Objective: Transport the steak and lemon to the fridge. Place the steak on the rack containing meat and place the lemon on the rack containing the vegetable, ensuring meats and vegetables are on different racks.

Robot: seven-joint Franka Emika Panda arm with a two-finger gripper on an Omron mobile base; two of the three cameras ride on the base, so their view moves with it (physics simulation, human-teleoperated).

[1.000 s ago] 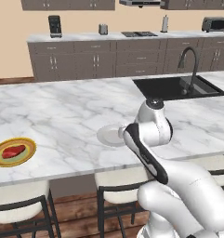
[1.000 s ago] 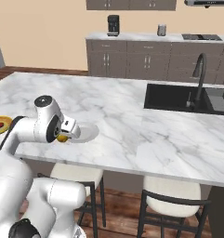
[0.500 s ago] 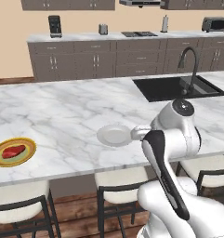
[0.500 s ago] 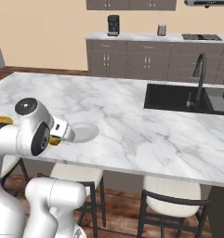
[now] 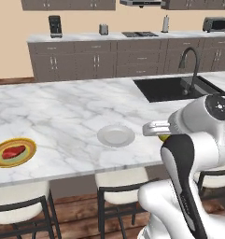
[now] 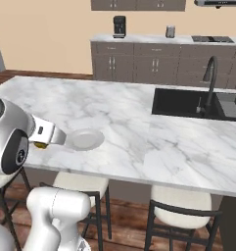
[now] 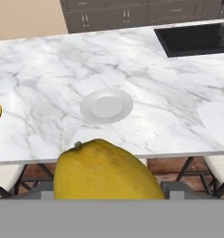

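The yellow lemon [image 7: 106, 172] sits between my gripper's [image 7: 108, 189] jaws, which are shut on it, and it hangs in front of the island counter's near edge. A sliver of the lemon [image 5: 164, 137] shows under the gripper [image 5: 156, 128], right of a white plate. From the other side the lemon [image 6: 40, 145] peeks below the gripper [image 6: 47, 135]. The red steak [image 5: 13, 151] lies on a yellow plate [image 5: 29, 154] at the counter's left end, far from the hand. The fridge and its racks are out of view.
An empty white plate [image 5: 116, 136] [image 6: 86, 139] [image 7: 106, 105] rests near the marble island's front edge. A black sink [image 5: 172, 88] [image 6: 198, 103] with a tap is set in the right of the counter. Stools [image 5: 121, 189] stand beneath the edge. Dark cabinets line the back wall.
The arm has swung back from above the white plate toward the counter's near edge, taking the lemon with it. The steak and both plates have stayed put.
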